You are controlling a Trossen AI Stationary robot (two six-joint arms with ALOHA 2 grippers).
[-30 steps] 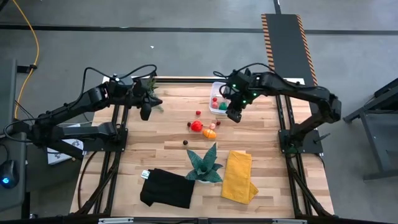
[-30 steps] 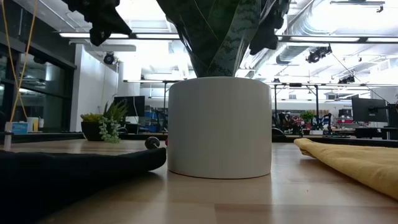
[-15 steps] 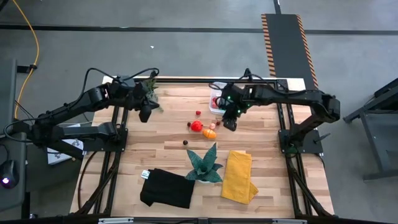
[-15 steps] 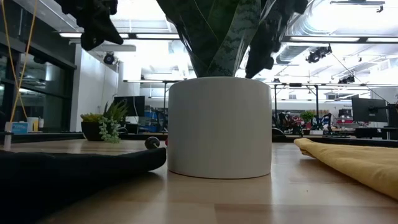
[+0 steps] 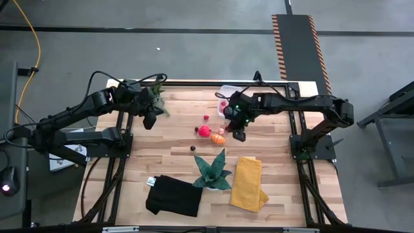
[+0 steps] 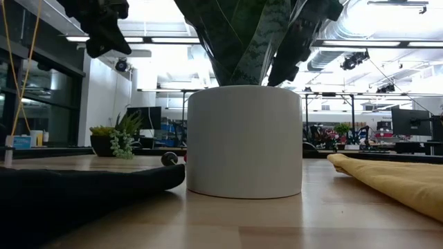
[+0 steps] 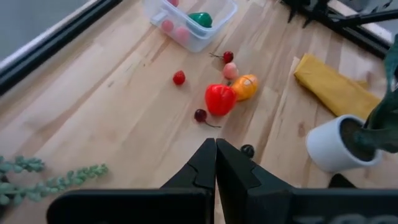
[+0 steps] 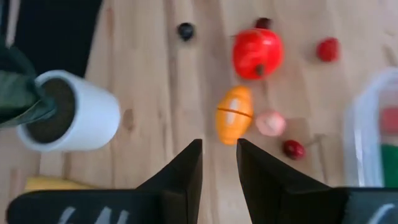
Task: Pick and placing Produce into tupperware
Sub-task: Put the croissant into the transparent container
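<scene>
So the table [image 5: 174, 123] has a lot on it, but only the middle matters. The tupperware [image 5: 226, 97] sits just behind the right gripper [image 5: 239, 134], with a green piece [image 7: 200, 19] and a couple of pink/red bits already inside.

Loose produce is clustered right ahead of the jaws: red tomato-looking piece [image 8: 257, 52], orange piece [image 8: 234, 114] directly in front of the gap, pink one [image 8: 270, 123] touching it on one side, a dark cherry [image 8: 293, 149] next to that, and a tiny dark berry [image 8: 185, 30] further out.

Right jaws are narrowly parted and empty. The left gripper [image 7: 216, 163] is pinched closed, parked off by the small leafy plant [image 5: 157, 92].

Best bet, I'd guess: open wider, line the gap up on the orange piece, and come straight down so you don't shove the pink one away.
</scene>
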